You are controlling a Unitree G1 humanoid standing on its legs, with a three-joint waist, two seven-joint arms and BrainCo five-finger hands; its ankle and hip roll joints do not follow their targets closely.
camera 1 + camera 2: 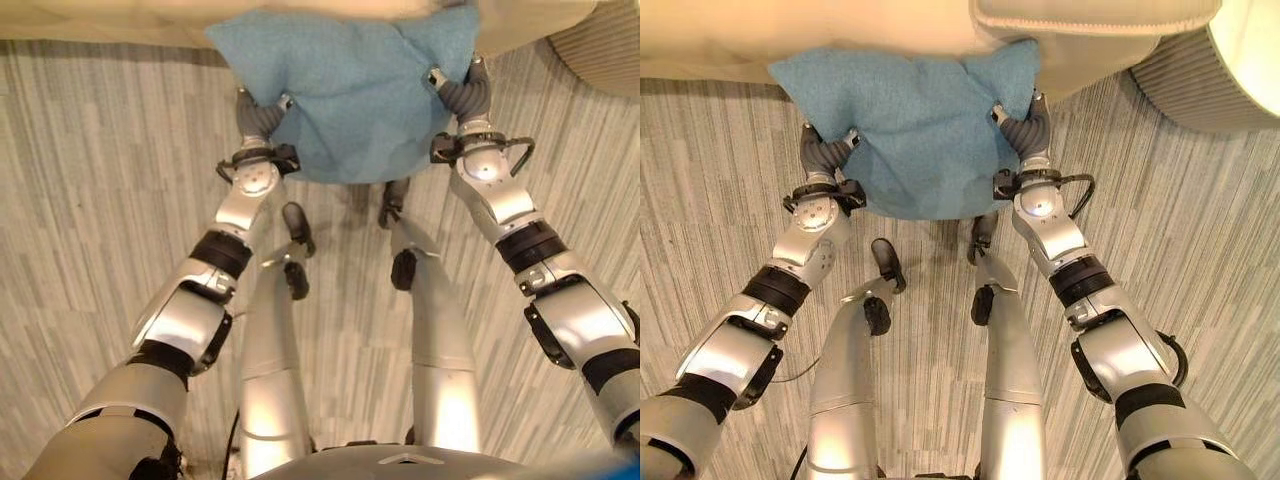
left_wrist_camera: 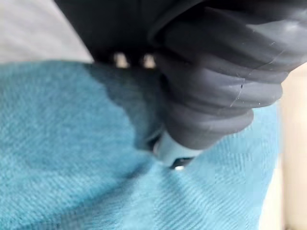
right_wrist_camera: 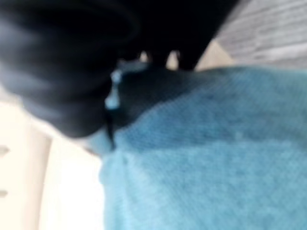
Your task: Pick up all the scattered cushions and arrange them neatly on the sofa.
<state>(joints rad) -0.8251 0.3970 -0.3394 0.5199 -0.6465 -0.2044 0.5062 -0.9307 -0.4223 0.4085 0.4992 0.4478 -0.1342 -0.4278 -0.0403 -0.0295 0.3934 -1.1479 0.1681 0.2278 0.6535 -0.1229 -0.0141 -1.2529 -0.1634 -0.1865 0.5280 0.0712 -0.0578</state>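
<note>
A soft teal fabric cushion (image 1: 350, 90) hangs between the two hands above the pale striped carpet floor (image 1: 90, 200), its far edge overlapping the front of the cream upholstered sofa (image 1: 840, 35). The left hand (image 1: 262, 112) presses into the cushion's left side and the right hand (image 1: 468, 92) into its right side; the fingers of both are buried in the fabric, so I cannot tell how they are set
</note>
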